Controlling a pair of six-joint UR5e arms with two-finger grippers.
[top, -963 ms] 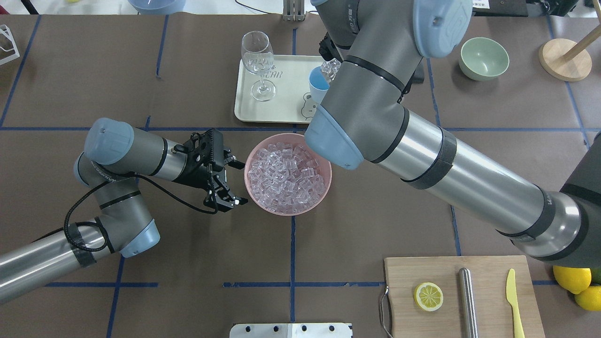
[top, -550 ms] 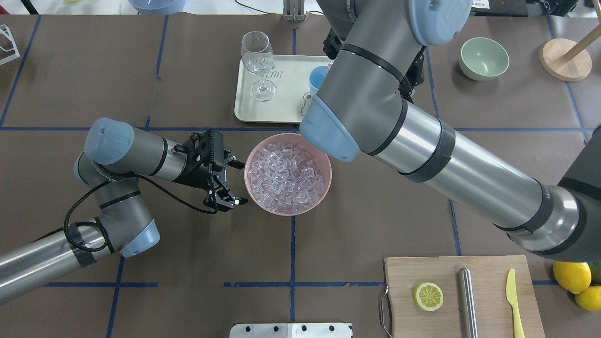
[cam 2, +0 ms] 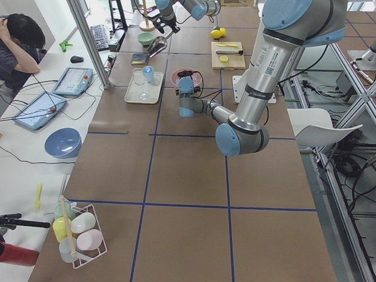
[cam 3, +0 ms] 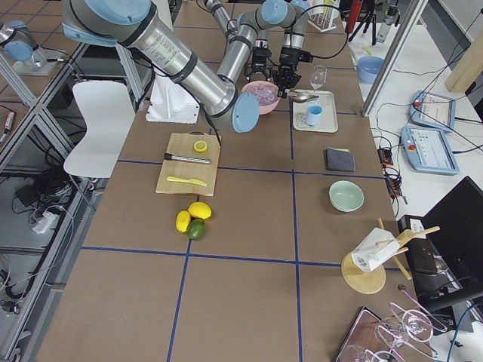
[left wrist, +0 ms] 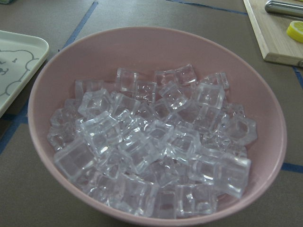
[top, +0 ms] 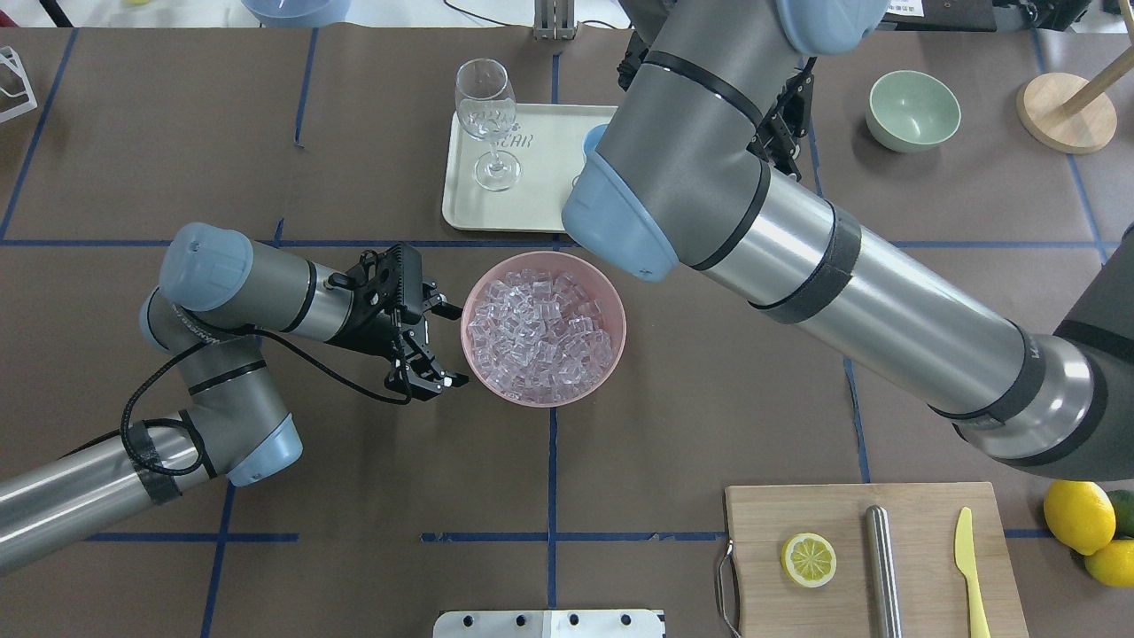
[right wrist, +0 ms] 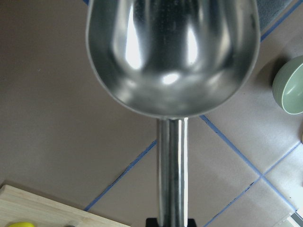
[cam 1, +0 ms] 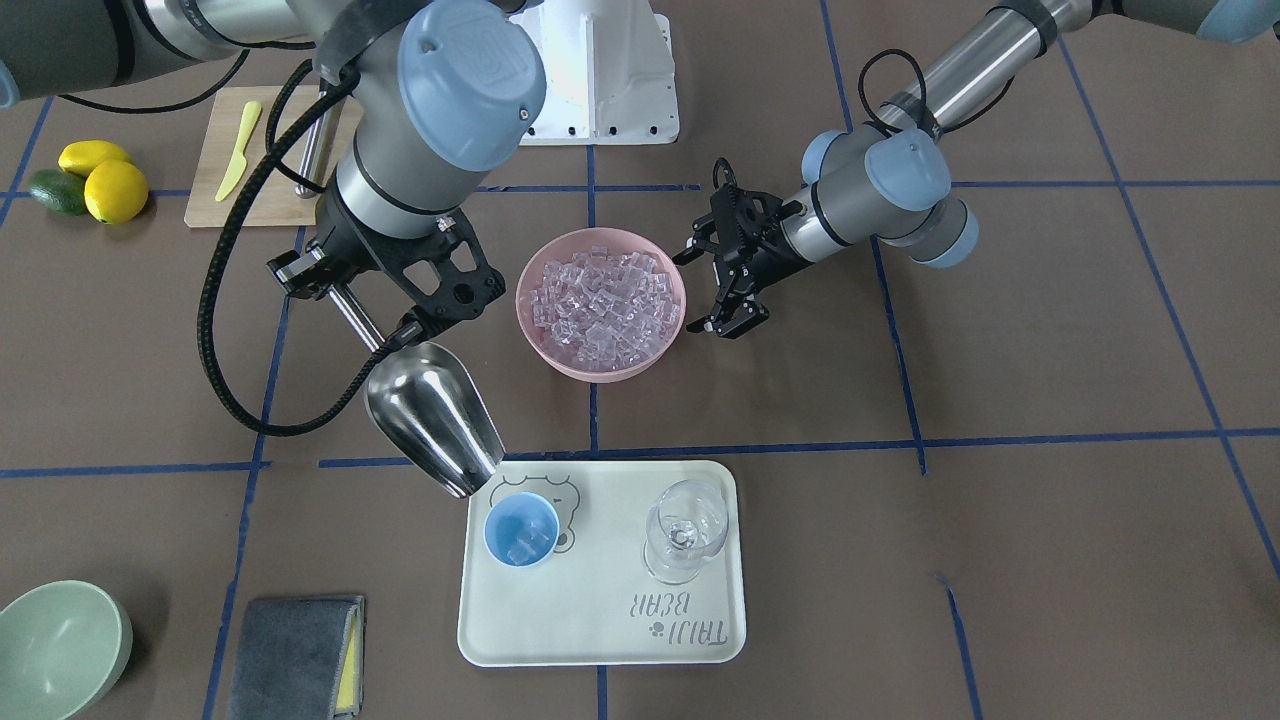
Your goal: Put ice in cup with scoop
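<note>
My right gripper (cam 1: pixel 330 285) is shut on the rod handle of the steel scoop (cam 1: pixel 432 415). The scoop is tipped mouth-down over the light-blue cup (cam 1: pixel 521 530) on the cream tray (cam 1: pixel 600 620). A few ice cubes (cam 1: pixel 522 548) lie in the cup. In the right wrist view the scoop's bowl (right wrist: pixel 173 56) is empty. In the overhead view my right arm hides the scoop and all but the cup's rim (top: pixel 592 137). A pink bowl (top: pixel 611 306) heaped with ice (top: pixel 540 332) stands mid-table. My left gripper (top: pixel 450 346) is open and empty beside the pink bowl's left side.
A stemmed wine glass (cam 1: pixel 685 530) stands on the tray beside the cup. A pale green bowl (top: pixel 913 110) and a wooden stand (top: pixel 1063 111) are far right. A cutting board (top: pixel 921 567) holds a lemon slice, a steel cylinder and a yellow knife. A grey cloth (cam 1: pixel 295 640) lies nearby.
The ice that showed in the scoop above the cup is gone from it. My right arm has swung further over the tray and covers more of the cup. The left arm has not moved.
</note>
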